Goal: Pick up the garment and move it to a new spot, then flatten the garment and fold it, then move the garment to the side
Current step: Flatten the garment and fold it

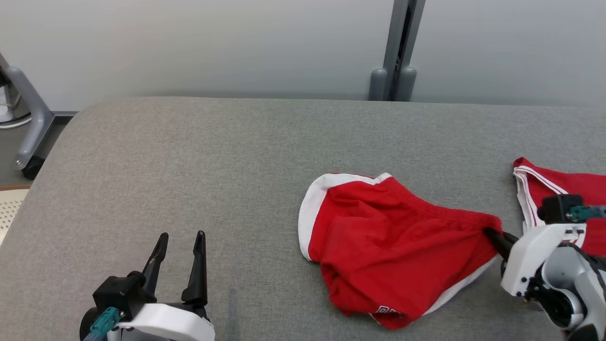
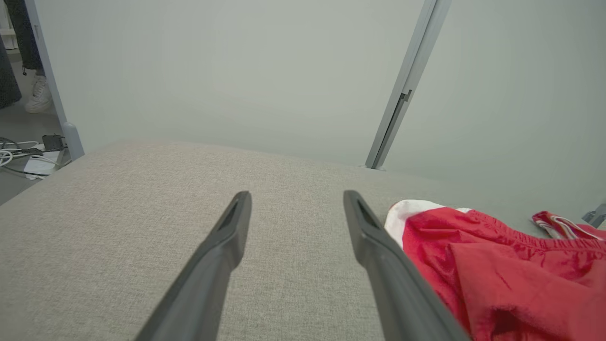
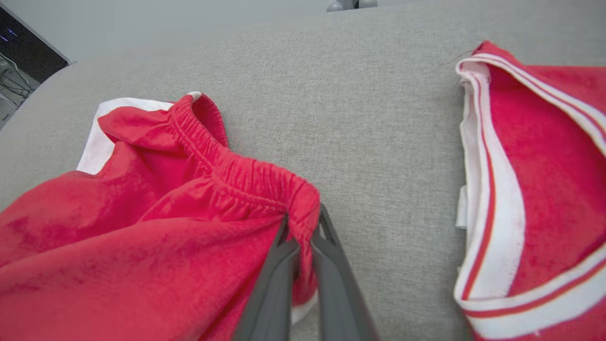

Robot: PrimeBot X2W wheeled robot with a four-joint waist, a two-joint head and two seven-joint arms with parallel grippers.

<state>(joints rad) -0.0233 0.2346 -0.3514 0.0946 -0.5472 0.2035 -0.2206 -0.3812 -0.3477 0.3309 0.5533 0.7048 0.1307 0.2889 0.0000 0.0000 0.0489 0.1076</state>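
Observation:
The garment (image 1: 388,241) is a pair of red shorts with white trim, lying crumpled on the grey padded table (image 1: 189,156) right of centre. My right gripper (image 1: 490,233) is shut on the elastic waistband corner at the shorts' right end; the right wrist view shows the red fabric (image 3: 142,227) pinched between the two fingers (image 3: 331,265). My left gripper (image 1: 180,241) stands open over bare table at the lower left, well left of the shorts, with nothing between its fingers (image 2: 222,246). The shorts (image 2: 497,270) lie just to the right of them.
A second red garment with white striped trim (image 1: 558,189) lies at the table's right edge, close behind my right wrist, also seen as a red top (image 3: 544,166). A grey partition post (image 1: 397,52) rises behind the table. A wheeled stand leg (image 1: 28,128) is at far left.

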